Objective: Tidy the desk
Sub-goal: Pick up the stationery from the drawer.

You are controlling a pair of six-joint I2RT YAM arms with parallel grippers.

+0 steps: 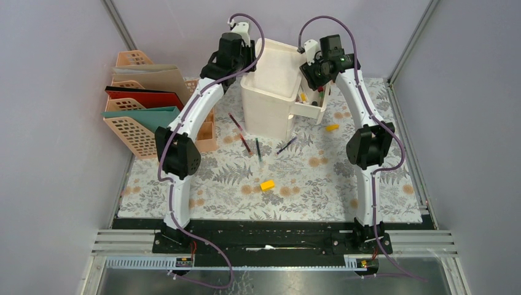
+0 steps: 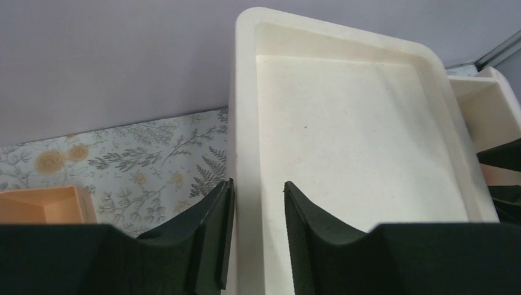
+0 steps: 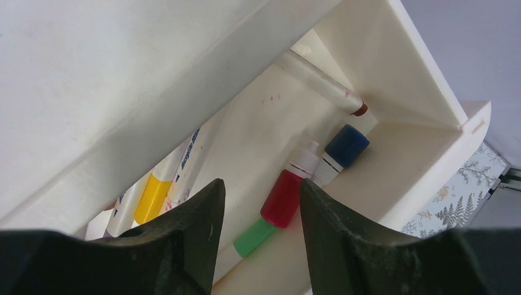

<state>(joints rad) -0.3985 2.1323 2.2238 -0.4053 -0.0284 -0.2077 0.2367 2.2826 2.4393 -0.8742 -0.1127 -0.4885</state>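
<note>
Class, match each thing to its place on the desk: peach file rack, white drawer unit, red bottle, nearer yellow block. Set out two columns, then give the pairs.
1. peach file rack
2. white drawer unit
3. red bottle
4. nearer yellow block

A. inside the open drawer
B. left edge of the desk
C. alone, towards the front
D. far middle

Pairs: 1-B, 2-D, 3-A, 4-C
</note>
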